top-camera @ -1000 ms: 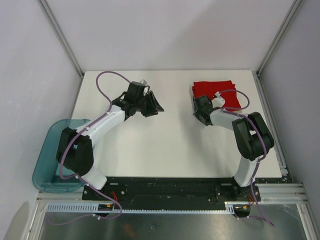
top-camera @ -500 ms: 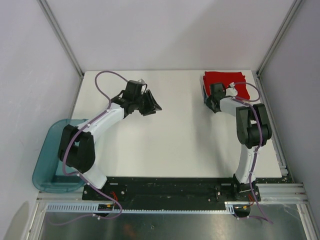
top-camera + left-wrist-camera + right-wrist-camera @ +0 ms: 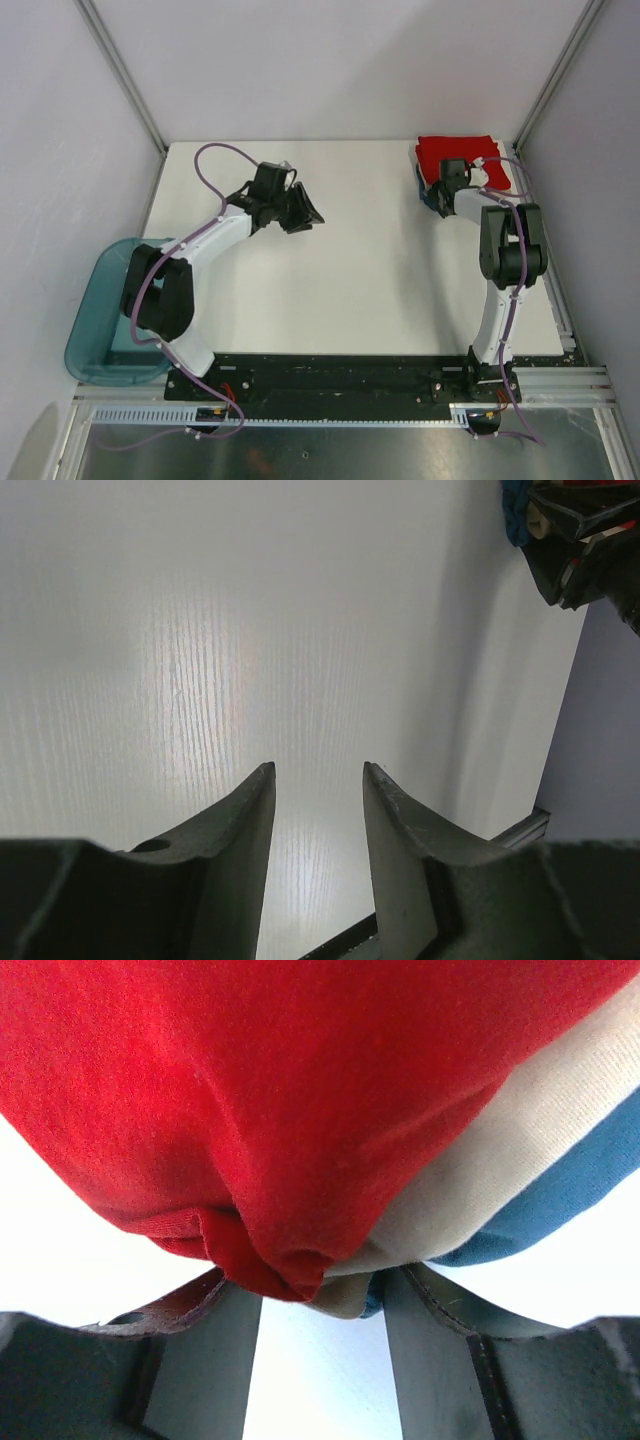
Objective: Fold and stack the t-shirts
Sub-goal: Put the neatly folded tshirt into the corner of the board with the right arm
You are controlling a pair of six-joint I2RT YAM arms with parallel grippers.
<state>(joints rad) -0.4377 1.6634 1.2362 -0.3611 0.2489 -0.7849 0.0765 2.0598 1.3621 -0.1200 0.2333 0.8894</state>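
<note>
T-shirts [image 3: 250,1090] sit gripped in the right claw [image 3: 318,1295], the left claw [image 3: 318,770] released, well apart.

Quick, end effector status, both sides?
Left end effector: open, holding nothing.
Right end effector: closed on the edge of the shirt stack.

My left arm [image 3: 215,240] and right arm [image 3: 493,320] are built alike, with smooth white shells on the long links and chunky black housings at the joints. A thin purple cable [image 3: 203,160] arches off the left arm, and another follows the right. My left claw [image 3: 315,770] has two matte, dark grey fingers [image 3: 240,820] that taper to blunt tips. My right claw [image 3: 320,1300] matches it. A black base plate [image 3: 330,372] carries both arms.
</note>
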